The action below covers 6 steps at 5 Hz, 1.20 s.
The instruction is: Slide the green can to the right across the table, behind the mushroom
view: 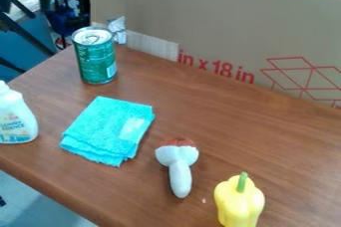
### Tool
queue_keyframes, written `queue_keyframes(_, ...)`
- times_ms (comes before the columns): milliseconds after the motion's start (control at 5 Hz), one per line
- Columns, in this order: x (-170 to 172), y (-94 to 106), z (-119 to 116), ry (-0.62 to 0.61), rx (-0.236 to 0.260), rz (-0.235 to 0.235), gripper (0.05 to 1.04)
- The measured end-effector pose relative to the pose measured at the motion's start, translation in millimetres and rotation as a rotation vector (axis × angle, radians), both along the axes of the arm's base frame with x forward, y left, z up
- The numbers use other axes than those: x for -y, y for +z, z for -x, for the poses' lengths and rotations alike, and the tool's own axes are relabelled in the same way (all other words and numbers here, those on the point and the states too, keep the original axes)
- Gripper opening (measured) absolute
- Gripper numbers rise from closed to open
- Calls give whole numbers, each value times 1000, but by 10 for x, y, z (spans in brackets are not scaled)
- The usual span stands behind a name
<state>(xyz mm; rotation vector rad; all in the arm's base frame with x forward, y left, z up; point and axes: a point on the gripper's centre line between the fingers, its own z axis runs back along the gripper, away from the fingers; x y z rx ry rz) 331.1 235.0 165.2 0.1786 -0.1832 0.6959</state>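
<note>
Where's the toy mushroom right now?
In the camera view, the toy mushroom lies on the table just below the picture's middle, between the folded turquoise cloth and the yellow toy pepper.

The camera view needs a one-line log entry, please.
green can upright | teal cloth folded | toy mushroom lying beside cloth | yellow pepper nearest camera | white bottle far left
</note>
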Motion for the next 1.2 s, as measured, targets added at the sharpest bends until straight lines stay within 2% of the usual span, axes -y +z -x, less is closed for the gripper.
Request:
queue_keyframes(200,95,-145,-174,-96,4,-16,1002)
queue_keyframes(400,82,-335,-224,-103,-10,20,1002)
queue_keyframes(600,30,-375,-392,-91,5,49,1002)
queue_keyframes(800,20,-467,-492,-80,-4,71,1002)
queue_keyframes(1200,147,-516,-623,-93,-35,57,1002)
